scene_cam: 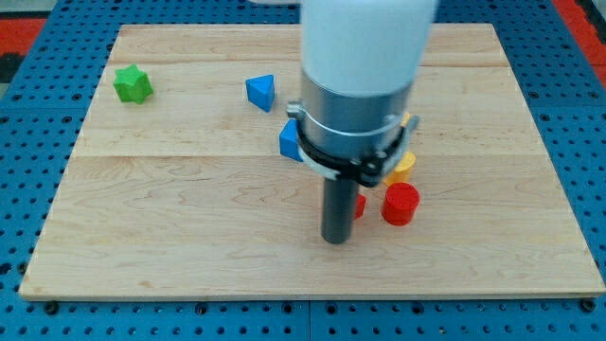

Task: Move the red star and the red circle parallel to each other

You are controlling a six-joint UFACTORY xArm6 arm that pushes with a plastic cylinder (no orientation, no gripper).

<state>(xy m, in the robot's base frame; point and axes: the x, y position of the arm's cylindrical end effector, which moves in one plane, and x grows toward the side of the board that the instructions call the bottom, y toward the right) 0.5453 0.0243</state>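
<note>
The red circle (400,203) is a short red cylinder on the wooden board (189,218), right of centre. A second red block (359,206), mostly hidden behind the rod, shows just left of the red circle; its shape cannot be made out. My tip (335,240) rests on the board just below and left of that hidden red block, and left of the red circle. The arm's white and grey body covers the board's upper middle.
A green star (133,84) lies at the upper left. A blue triangular block (260,92) lies left of the arm, and another blue block (290,141) peeks from behind it. A yellow block (401,167) sits above the red circle, partly hidden.
</note>
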